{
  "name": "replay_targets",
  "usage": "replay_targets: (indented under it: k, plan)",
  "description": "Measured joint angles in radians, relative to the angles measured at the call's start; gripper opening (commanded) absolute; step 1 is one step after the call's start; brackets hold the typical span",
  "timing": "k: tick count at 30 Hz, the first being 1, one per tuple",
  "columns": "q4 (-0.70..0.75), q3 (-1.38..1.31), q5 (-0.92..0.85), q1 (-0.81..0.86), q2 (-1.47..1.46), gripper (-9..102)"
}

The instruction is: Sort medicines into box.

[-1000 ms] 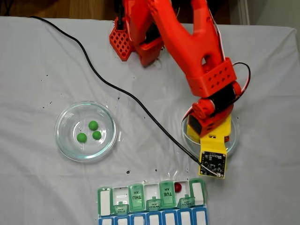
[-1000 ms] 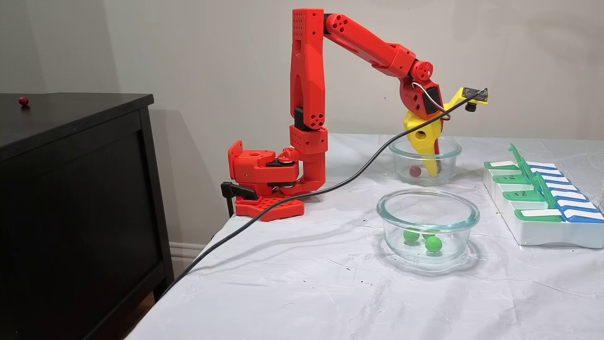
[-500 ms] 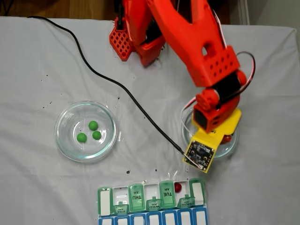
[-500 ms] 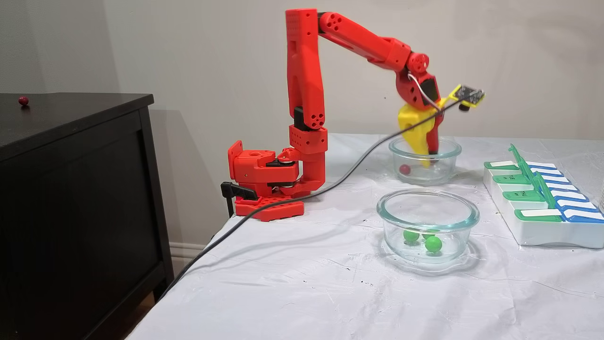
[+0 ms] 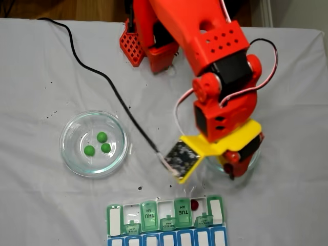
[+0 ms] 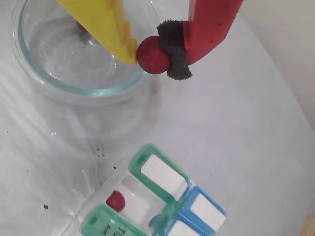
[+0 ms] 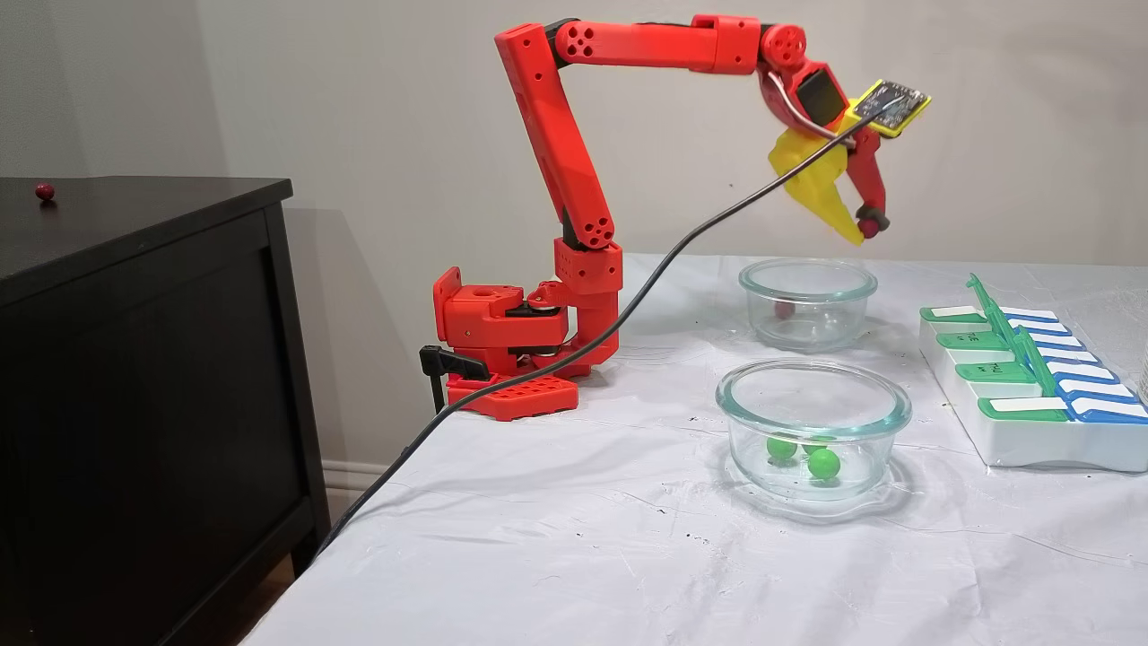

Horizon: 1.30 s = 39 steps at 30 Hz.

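My gripper (image 6: 150, 55) is shut on a dark red ball (image 6: 154, 58), pinched between the yellow finger and the red finger's black pad. It hangs high over the near rim of the far glass dish (image 7: 807, 280), seen from the side as the gripper (image 7: 863, 231). One red ball (image 7: 783, 310) lies in that dish. Three green balls (image 5: 99, 145) lie in the other glass dish (image 5: 65, 134). The box (image 5: 115, 219) lies at the table's front edge with green lids raised. A red ball (image 5: 194, 205) sits in one of its open compartments, also seen as the red ball (image 6: 115, 200) in the wrist view.
A black cable (image 5: 107, 84) runs across the white cloth from the wrist camera to the table's back left. The arm's red base (image 7: 502, 341) stands at the table's back. A dark cabinet (image 7: 134, 377) beside the table has a red ball (image 7: 44, 190) on top.
The gripper has risen out of the far dish with a red ball between its fingers and swung toward the box side. One red ball stayed in the dish.
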Motion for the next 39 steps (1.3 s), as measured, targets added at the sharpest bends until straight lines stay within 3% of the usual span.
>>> replay_targets:
  k: [9,20,31,39]
  plan:
    - [-0.06,-0.143,0.081,0.13,-0.318,0]
    - [-0.143,-0.233,0.115,0.221,-0.462,0]
    - [0.064,-0.362,0.092,0.249,-0.512,0]
    - [0.1,-0.322,0.049,0.21,-0.486,0]
